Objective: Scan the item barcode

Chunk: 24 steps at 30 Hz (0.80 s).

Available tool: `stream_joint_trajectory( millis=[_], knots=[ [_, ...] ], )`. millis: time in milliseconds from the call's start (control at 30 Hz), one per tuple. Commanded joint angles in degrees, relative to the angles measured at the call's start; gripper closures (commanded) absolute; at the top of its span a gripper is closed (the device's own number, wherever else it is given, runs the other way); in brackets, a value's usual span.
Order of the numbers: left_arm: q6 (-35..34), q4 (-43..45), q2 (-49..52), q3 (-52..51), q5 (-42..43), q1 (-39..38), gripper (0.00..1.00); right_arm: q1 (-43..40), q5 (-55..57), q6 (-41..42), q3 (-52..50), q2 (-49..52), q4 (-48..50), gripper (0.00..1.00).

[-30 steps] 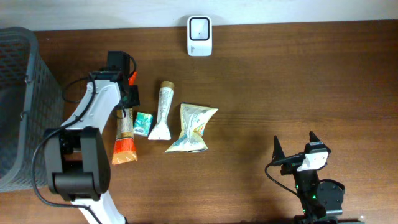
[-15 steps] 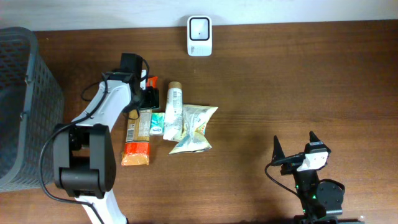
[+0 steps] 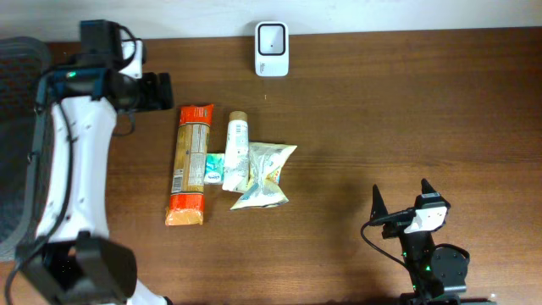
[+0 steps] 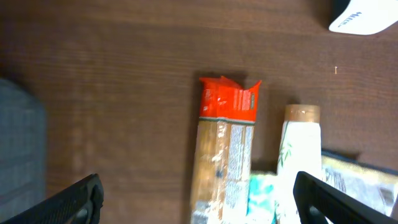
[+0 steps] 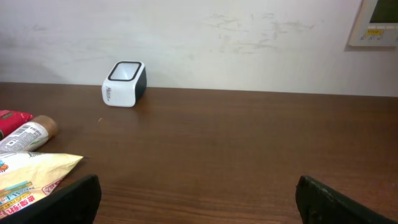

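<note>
A long orange-and-tan packet [image 3: 190, 163] lies flat on the table, its red end [image 4: 228, 101] towards the back. Beside it are a small teal packet [image 3: 214, 167], a white tube [image 3: 236, 151] and a yellow-white snack bag [image 3: 264, 174], all touching. The white barcode scanner [image 3: 272, 37] stands at the back edge. My left gripper [image 3: 163, 91] hovers open, behind and to the left of the packet; in the left wrist view the left gripper [image 4: 196, 202] holds nothing and its fingertips [image 4: 78, 198] straddle the packet from above. My right gripper [image 3: 402, 206] rests open at the front right, well apart from everything.
A grey mesh basket [image 3: 15, 127] stands at the table's left edge, partly behind my left arm. In the right wrist view the scanner [image 5: 124, 83] sits against a white wall, with the tube [image 5: 28, 134] and snack bag [image 5: 31, 174] at the left.
The left gripper opened and let go of the orange packet, then drew back up and to the left. The packet and its neighbours had shifted right first. The right arm stayed still.
</note>
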Motion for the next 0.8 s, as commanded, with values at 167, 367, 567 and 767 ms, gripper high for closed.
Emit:
stream_joint_trajectory(
  millis=[167,367,567,767],
  knots=[
    [5.81,-0.22,-12.57,0.76,-2.03,8.96,0.01,0.33,-0.28,0.68,-0.31,-0.33,-0.24,0.01],
    [5.79,2.84,-15.12,0.76,-4.33,14.93,0.01,0.33,-0.28,0.68,-0.31,-0.33,-0.24,0.01],
    [5.79,2.56,-15.08,0.70,-4.35,15.28,0.01,0.33,-0.28,0.68,-0.31,-0.33,-0.24,0.01],
    [5.79,2.56,-15.08,0.70,-4.35,15.28,0.01,0.33,0.13,0.66,-0.31,-0.33,-0.26,0.01]
  ],
)
